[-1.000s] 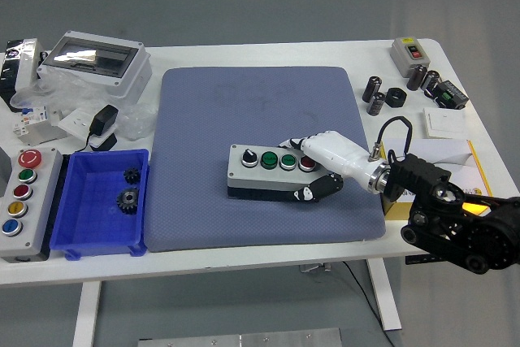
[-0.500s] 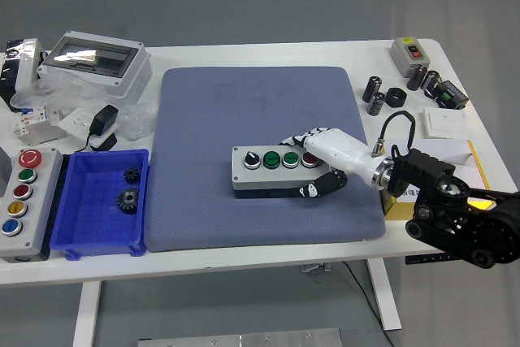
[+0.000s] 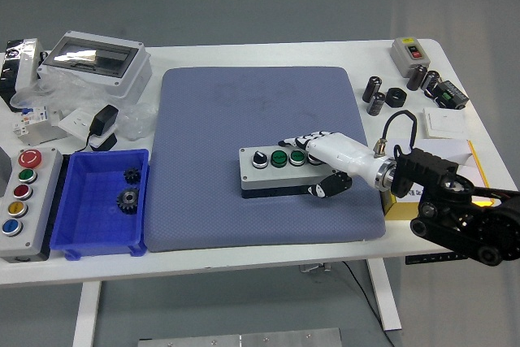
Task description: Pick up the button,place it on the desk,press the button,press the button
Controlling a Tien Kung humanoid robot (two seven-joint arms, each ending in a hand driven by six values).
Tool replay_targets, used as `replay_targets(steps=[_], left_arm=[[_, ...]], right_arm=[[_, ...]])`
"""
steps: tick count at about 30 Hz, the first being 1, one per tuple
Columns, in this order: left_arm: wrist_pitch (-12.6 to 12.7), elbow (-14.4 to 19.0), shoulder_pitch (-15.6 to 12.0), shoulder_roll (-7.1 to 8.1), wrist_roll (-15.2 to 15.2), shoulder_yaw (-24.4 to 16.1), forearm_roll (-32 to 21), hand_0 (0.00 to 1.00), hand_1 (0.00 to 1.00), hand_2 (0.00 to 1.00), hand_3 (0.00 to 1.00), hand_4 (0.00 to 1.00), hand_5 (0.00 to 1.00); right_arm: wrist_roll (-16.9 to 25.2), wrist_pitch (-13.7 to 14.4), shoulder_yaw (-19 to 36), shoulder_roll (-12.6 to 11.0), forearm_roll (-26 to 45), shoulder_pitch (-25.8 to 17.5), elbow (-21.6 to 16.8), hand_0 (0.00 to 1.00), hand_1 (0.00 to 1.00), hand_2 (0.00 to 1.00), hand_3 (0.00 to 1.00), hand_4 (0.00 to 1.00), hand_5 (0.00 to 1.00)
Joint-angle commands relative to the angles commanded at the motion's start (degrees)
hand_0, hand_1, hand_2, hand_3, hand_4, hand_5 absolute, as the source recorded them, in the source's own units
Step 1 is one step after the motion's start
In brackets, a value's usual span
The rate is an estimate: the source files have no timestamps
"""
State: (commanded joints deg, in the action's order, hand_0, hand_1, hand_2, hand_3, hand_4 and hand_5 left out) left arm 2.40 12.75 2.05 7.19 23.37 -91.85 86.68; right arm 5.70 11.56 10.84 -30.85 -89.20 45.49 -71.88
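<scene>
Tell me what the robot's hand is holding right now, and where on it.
The right hand grips the button box by its right end, fingers over the top, thumb on the front.

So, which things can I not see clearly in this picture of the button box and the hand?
- Head view: the right hand covers the right end of the button box, so the fourth button is hidden.
- Head view: the box's underside is out of sight, so lifted or resting on the blue mat cannot be told.
- Head view: the button labels are too small to read.
- The left hand is out of frame.
</scene>
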Motion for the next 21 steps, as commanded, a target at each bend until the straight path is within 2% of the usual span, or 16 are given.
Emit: replay_targets(steps=[13, 14, 21], left_arm=[[-0.3, 0.1, 0.0, 0.12, 0.2, -0.4, 1.0, 0.666, 0.628, 0.571, 0.605, 0.642, 0.252], [-0.3, 0.1, -0.1, 0.13, 0.2, -0.4, 1.0, 0.666, 0.628, 0.57, 0.602, 0.639, 0.249], [-0.4, 0.1, -0.1, 0.23, 0.3, -0.6, 1.4, 0.666, 0.628, 0.57, 0.603, 0.638, 0.243]], right_arm=[[0.6, -2.1, -0.6, -0.8, 3.7, 0.9, -0.7, 0.979, 0.899, 0.918, 0.998, 0.522, 0.066], [0.5, -2.4, -0.6, -0.8, 3.7, 0.9, -0.7, 0.988, 0.905, 0.926, 0.998, 0.563, 0.089], [0.0, -3.9, -0.5, -1.1, 3.6, 1.2, -0.8, 0.99, 0.912, 0.937, 0.998, 0.591, 0.091]])
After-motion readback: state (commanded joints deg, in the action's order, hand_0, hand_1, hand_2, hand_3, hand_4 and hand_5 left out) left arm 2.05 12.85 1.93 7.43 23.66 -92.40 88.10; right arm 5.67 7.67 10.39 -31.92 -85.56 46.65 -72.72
